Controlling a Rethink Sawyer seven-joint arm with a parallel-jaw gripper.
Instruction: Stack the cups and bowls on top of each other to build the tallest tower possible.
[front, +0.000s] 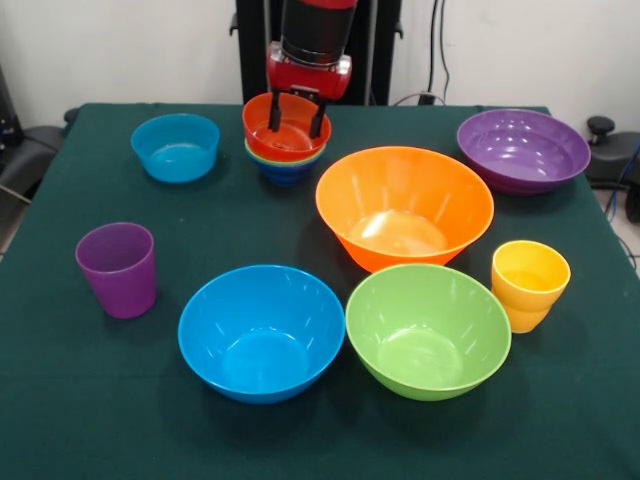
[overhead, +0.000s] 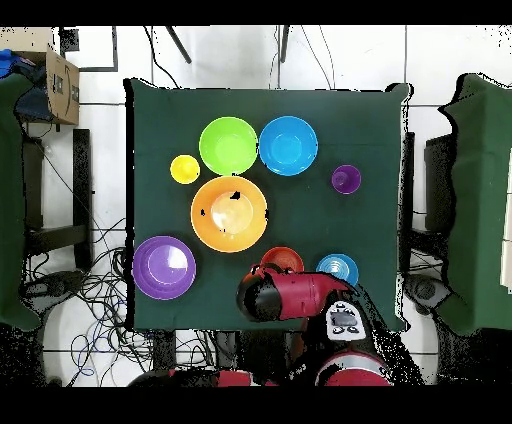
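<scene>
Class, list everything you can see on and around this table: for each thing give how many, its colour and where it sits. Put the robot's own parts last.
Table: one, dark green cloth, fills the front view.
Small bowl stack: three nested, red-orange on top, green and dark blue rims below, far centre under the arm.
Small light blue bowl: one, far left.
Purple bowl: one, wide and shallow, far right.
Large orange bowl: one, centre.
Large blue bowl: one, near centre-left.
Large green bowl: one, near centre-right.
Purple cup: one, left, upright.
Yellow cup: one, right, upright.
Arm: one, red and black.
Gripper: one, fingers open, in the red-orange bowl.
</scene>
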